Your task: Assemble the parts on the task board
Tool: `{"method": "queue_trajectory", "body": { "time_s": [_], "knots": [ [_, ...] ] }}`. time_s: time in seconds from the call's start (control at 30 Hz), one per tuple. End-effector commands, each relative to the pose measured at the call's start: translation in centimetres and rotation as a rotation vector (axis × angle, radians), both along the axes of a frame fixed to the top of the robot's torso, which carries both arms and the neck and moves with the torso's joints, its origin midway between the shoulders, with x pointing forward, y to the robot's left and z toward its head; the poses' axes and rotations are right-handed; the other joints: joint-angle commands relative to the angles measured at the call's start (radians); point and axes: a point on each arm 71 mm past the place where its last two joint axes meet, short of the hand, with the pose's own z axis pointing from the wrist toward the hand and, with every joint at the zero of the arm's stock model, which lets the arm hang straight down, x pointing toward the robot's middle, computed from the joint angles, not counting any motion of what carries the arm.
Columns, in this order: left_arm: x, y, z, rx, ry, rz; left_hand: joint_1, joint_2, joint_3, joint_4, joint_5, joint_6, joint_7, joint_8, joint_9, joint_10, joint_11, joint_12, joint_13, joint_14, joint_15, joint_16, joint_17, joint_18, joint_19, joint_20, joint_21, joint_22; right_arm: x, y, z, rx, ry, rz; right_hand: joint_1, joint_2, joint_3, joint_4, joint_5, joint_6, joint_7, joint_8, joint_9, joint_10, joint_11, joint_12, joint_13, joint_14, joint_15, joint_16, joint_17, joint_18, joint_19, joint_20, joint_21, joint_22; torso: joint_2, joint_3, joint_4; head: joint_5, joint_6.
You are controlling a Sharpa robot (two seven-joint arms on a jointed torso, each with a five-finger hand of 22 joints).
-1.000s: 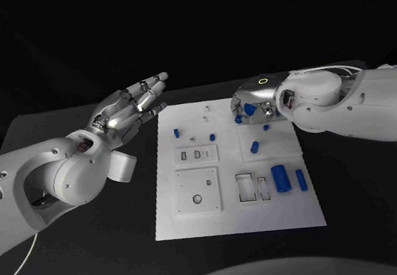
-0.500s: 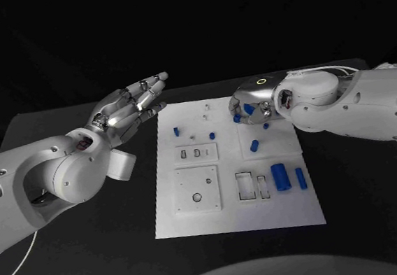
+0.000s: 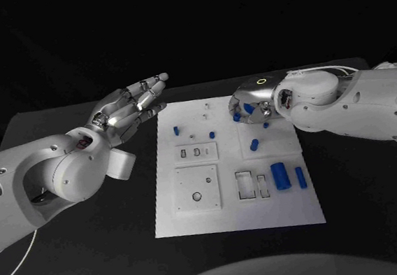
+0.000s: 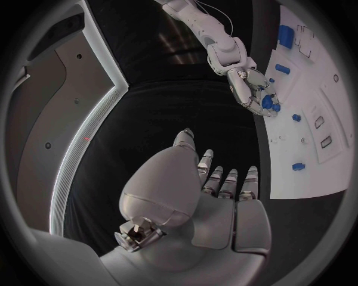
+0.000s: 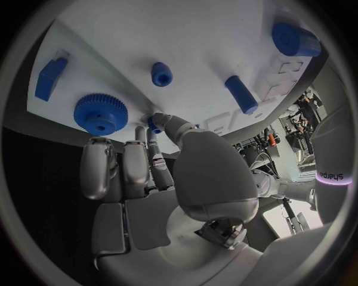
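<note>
Worrying us most was the right hand, which hung low over the far right of the task board. Did we agree on that?

We did. In the right wrist view its thumb and one of the fingers met at a small blue part, but we could not tell whether they really gripped it or only touched it.

Then a slip was the risk. We judged that a shallow pinch on so small a piece could let it twist or drop when lifted.

And it could have rolled into its neighbours. The blue gear lay just beside those fingers, so a careless sweep might have knocked it askew.

What of the left hand?

It hovered above the desk off the board's far left corner, fingers released and holding nothing. We saw little danger there.

And the board itself?

It was a flat white plate with pale recessed blocks toward the near left. A thick blue cylinder and a slim blue bar lay at the near right, with a short blue peg farther back.
</note>
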Motion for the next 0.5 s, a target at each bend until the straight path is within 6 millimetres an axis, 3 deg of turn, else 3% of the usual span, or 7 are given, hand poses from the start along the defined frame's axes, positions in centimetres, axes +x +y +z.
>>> {"method": "queue_trajectory", "body": {
  "time_s": [0.03, 0.23, 0.5],
  "knots": [
    [-0.08, -0.21, 0.06, -0.004, -0.001, -0.02, 0.01, 0.001, 0.002, -0.003, 0.006, 0.009, -0.001, 0.007, 0.002, 0.0, 0.009, 0.006, 0.001, 0.0, 0.009, 0.006, 0.001, 0.009, 0.002, 0.006, 0.004, 0.001, -0.08, 0.2, -0.05, 0.003, 0.005, 0.011, 0.002, 0.005, 0.003, 0.0, 0.005, 0.005, -0.002, 0.003, 0.002, 0.002, -0.006, -0.007, -0.002, -0.005, 0.0, -0.001, 0.001, -0.01, -0.002, 0.002, -0.006, 0.028, 0.0, 0.0001, -0.0001, 0.0, -0.001],
    [-0.03, -0.14, 0.03, -0.001, 0.001, -0.019, 0.011, 0.001, 0.002, -0.003, 0.006, 0.011, 0.0, 0.007, 0.002, 0.001, 0.011, 0.007, 0.001, 0.0, 0.01, 0.006, 0.001, 0.009, 0.002, 0.007, 0.005, 0.001, -0.09, 0.24, 0.01, 0.016, 0.002, 0.012, -0.004, 0.004, -0.008, 0.004, -0.028, -0.01, -0.011, -0.006, 0.003, -0.003, 0.0, -0.013, -0.003, -0.007, 0.003, -0.003, -0.004, -0.009, -0.004, 0.003, -0.01, 0.026, 0.0, 0.0001, -0.0001, 0.0, -0.004],
    [0.02, -0.11, -0.02, 0.001, 0.005, -0.019, 0.012, 0.001, 0.002, -0.003, 0.006, 0.014, 0.002, 0.009, 0.002, 0.002, 0.013, 0.009, 0.001, 0.0, 0.01, 0.007, 0.002, 0.009, 0.002, 0.008, 0.005, 0.001, -0.08, 0.42, 0.0, 0.03, 0.013, 0.012, 0.002, 0.019, -0.017, 0.009, -0.063, 0.011, -0.004, 0.004, 0.012, 0.006, -0.005, -0.008, 0.001, -0.009, 0.002, -0.003, -0.006, -0.009, -0.005, 0.004, -0.014, 0.028, 0.0, -0.0003, 0.0, 0.0, -0.009]
  ]
}}
